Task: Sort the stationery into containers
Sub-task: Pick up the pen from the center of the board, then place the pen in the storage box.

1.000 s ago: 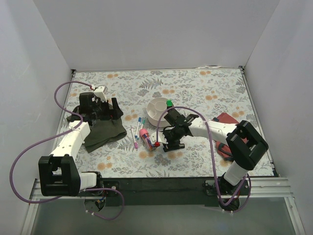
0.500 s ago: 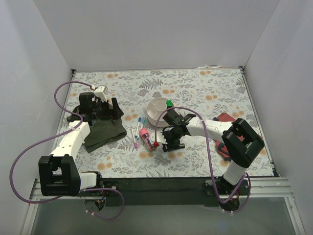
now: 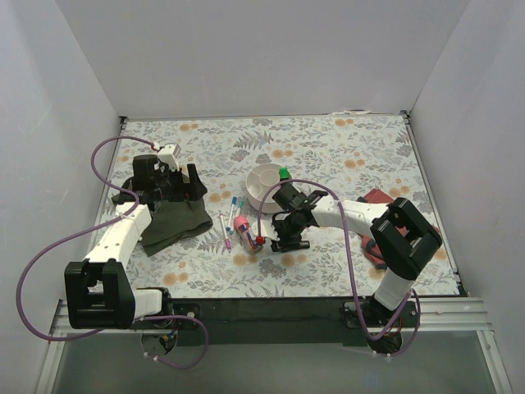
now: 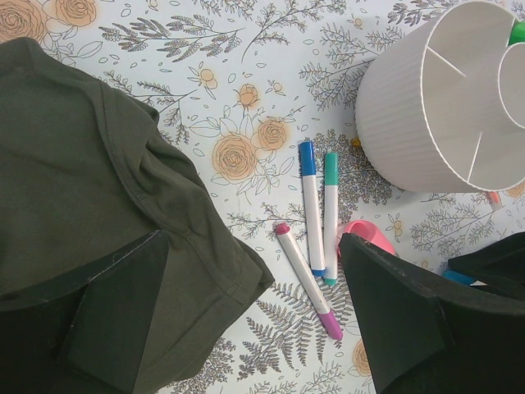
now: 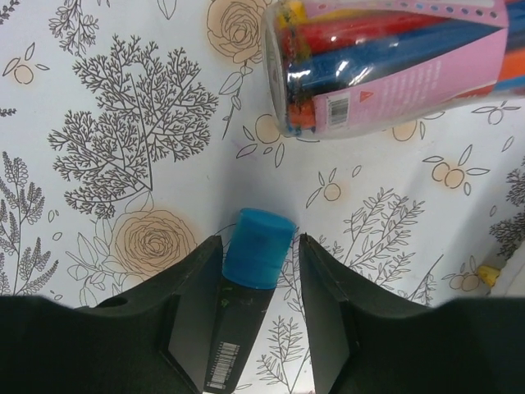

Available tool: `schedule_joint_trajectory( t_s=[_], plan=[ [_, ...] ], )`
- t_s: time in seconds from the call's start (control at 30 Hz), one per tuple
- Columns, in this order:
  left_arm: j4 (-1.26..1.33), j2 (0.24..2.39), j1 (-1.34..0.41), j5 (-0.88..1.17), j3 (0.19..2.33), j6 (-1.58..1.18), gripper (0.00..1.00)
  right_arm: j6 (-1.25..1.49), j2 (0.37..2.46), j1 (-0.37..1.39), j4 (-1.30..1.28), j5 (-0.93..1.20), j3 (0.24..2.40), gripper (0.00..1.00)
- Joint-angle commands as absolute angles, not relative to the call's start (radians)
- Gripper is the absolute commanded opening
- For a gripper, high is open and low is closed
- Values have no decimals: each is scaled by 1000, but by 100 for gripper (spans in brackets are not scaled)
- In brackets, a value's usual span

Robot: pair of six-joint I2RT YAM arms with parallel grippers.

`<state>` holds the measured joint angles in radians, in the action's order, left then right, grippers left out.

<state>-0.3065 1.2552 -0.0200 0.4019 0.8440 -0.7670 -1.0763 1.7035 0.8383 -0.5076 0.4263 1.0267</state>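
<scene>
Two arms on one flower-printed table (image 3: 344,148), items listed by size.

1. Left gripper (image 4: 254,328): hangs above the far edge of the olive cloth, fingers spread wide, nothing between them.
2. Right gripper (image 5: 258,283): low over the table just in front of the bowl, fingers closing on either side of the blue-ended highlighter.
3. Olive cloth (image 3: 172,217): crumpled, left part of the table, beneath the left gripper.
4. Red cloth (image 3: 379,195): right side, partly hidden by the right arm.
5. Bowl (image 4: 402,107): round, off-white, ribbed wall, thin dividers inside; stands mid-table, right of the pens.
6. Stubby pink tube (image 5: 394,66): clear, pink label, coloured sticks inside; lies on its side between the pens and the right gripper.
7. Blue-ended highlighter (image 5: 258,246): black body, between the right gripper's fingers, blue end just off the tube.
8. Green-ended highlighter (image 3: 284,173): stands in the bowl at its far right rim; which compartment cannot be told.
9. Blue-capped pen (image 4: 310,205) and teal-capped pen (image 4: 330,217): side by side on the table, between the olive cloth and the bowl.
10. Pink-capped pen (image 4: 308,279): angled, just left of that pair.
</scene>
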Motion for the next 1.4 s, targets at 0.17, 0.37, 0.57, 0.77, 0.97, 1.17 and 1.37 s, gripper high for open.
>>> schedule_joint_trajectory(
  t_s=[0.17, 0.37, 0.57, 0.77, 0.97, 1.17, 1.37],
  plan=[
    [-301, 1247, -20, 407, 854, -769, 86, -1003, 1750, 853, -520, 373, 1043, 51],
    [-302, 1244, -20, 410, 859, -769, 86, -948, 1712, 853, -518, 367, 1066, 23],
    [-302, 1250, -20, 413, 879, -764, 86, -862, 1597, 850, -586, 359, 1173, 1],
    [-311, 1269, -20, 419, 900, -752, 86, -616, 1482, 727, -583, 523, 1325, 1],
    [-310, 1314, -20, 426, 931, -755, 86, -290, 1393, 511, -257, 569, 1291, 1],
    [-287, 1368, -20, 399, 954, -718, 85, -9, 1304, 469, 256, 408, 1067, 1],
    [-288, 1445, -20, 368, 991, -696, 85, 104, 1328, 518, 498, 235, 974, 1]
  ],
)
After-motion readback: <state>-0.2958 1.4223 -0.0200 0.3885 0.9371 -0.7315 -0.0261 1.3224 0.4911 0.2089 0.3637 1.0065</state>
